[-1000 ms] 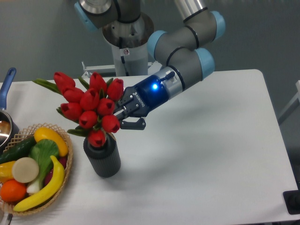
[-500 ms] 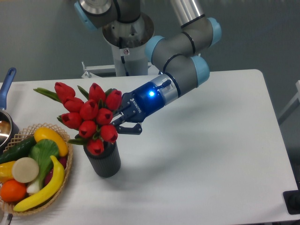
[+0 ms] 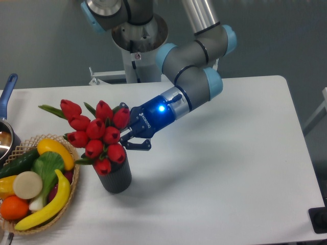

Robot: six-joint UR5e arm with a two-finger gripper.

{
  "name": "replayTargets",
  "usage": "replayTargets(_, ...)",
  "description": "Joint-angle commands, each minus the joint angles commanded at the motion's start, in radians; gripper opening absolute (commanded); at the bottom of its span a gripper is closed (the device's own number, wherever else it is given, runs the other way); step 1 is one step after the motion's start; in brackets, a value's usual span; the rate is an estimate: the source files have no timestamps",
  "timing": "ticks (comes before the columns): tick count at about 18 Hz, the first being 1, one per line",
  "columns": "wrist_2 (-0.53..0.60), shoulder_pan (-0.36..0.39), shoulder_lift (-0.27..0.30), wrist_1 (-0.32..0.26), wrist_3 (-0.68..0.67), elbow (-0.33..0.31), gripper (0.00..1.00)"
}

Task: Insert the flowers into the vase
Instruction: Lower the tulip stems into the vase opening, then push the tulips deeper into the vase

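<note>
The flowers [image 3: 94,133], a bunch of red tulip buds with green leaves, lean to the left over the mouth of the vase [image 3: 113,177], a dark ribbed cylinder at the front left of the table. Their stems are hidden behind the buds, and the lowest bud lies at the vase's rim. My gripper [image 3: 129,137] comes in from the right, its dark fingers shut on the bunch just right of the buds, above the vase.
A wicker basket [image 3: 66,205] of fruit and vegetables stands at the front left, touching distance from the vase. A blue-handled pot [image 3: 7,99] is at the left edge. The arm's base [image 3: 139,46] stands behind the table.
The gripper has moved left and down with the flowers. The bunch has sunk lower onto the vase's mouth.
</note>
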Motion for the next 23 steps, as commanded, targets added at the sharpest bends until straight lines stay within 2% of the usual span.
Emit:
replayTargets(14, 0.061, -0.017, -0.022, 0.005, 0.045, -0.045, 0.15)
replayTargets(23, 0.089, -0.021, -0.037, 0.006, 0.046, -0.045, 0.16)
